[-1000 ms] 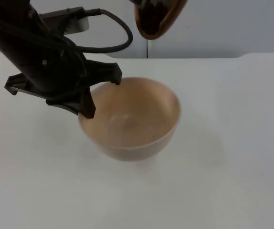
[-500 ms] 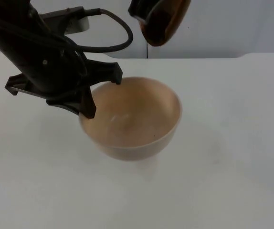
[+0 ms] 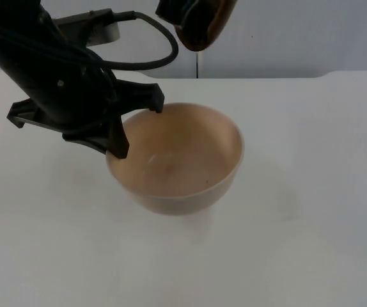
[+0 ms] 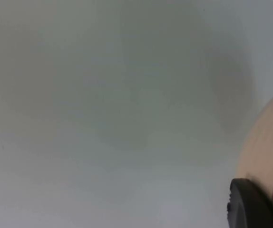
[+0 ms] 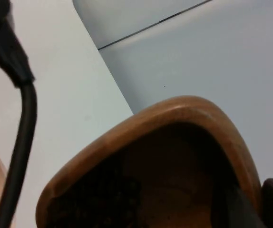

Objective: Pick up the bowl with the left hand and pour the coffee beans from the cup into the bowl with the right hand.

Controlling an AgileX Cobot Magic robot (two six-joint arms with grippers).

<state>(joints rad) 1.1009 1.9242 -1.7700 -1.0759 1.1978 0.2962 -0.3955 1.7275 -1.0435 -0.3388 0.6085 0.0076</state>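
bowl (image 3: 180,160) is tan, mouth up, near the middle of the white counter (image 3: 311,192), a bit toward the far edge; a shadow lies on the counter under it, so it looks lifted slightly, though I can't be sure it is clear of the surface; inside looks empty, no beans in it yet; left claw (image 3: 132,125) is clamped on the bowl's rim on the side toward the counter's left edge, one finger inside the wall and one outside, so it is gripping the bowl; in the left wrist view the bowl's outer wall (image 4: 265,147) shows next to the black fingertip; cup (image 3: 203,22) is brown, held up high beyond the bowl's far rim, in front of the grey partition wall (image 3: 311,38), tilted with its mouth turned toward the bowl; right wrist view looks into the cup (image 5: 174,142), dark coffee beans (image 5: 98,194) sit in it; right claw (image 5: 250,204) has the cup, but whether its fingers are closed I cannot tell; step in hand, my read: bowl pickup done, cup is being brought over to pour; next move needs the cup's lip carried over the bowl's opening, then tipped further so the beans drop inside and not on the counter
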